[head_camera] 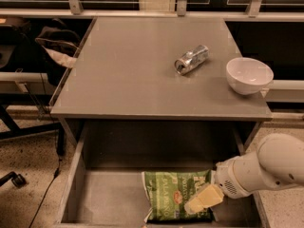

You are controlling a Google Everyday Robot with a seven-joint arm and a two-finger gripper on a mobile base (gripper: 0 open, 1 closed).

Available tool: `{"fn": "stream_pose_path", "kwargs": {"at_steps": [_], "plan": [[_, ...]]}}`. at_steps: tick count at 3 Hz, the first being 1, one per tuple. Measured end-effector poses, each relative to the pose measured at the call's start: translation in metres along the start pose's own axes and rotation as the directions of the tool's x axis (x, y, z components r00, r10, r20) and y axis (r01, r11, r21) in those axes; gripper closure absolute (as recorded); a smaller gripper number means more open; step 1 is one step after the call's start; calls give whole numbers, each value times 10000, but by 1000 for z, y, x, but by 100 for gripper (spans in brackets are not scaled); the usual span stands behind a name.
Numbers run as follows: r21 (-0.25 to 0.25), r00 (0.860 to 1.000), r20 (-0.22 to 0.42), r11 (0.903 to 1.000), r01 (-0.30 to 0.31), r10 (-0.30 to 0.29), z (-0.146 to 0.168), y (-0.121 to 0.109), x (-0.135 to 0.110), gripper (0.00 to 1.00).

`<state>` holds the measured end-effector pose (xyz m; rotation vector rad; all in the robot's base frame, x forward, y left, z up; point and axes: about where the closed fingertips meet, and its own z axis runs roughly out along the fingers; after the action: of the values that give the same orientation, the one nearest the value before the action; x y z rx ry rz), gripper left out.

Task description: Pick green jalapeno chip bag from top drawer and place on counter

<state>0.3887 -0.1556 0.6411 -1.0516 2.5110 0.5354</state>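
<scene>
The green jalapeno chip bag (171, 194) lies flat in the open top drawer (104, 198), right of its middle, near the front. My gripper (202, 201) comes in from the right on a white arm and sits low over the bag's right edge, its cream-coloured tip touching or just above the bag. The counter (128, 75) is the grey tabletop above the drawer.
A crushed silver can (191, 59) lies on the counter right of centre. A white bowl (249, 75) stands at the counter's right edge. A dark chair and bag (52, 46) are to the left, with cables on the floor.
</scene>
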Motion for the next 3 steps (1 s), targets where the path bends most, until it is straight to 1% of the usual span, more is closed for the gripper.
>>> {"fn": "stream_pose_path", "kwargs": {"at_steps": [1, 2, 3], "plan": [[-130, 10000, -52, 9999, -9, 8, 9, 5, -1, 0], [-572, 9990, -354, 9980, 267, -288, 22, 15, 0, 2], [-624, 9987, -388, 9976, 296, -321, 23, 16, 0, 17]]}}
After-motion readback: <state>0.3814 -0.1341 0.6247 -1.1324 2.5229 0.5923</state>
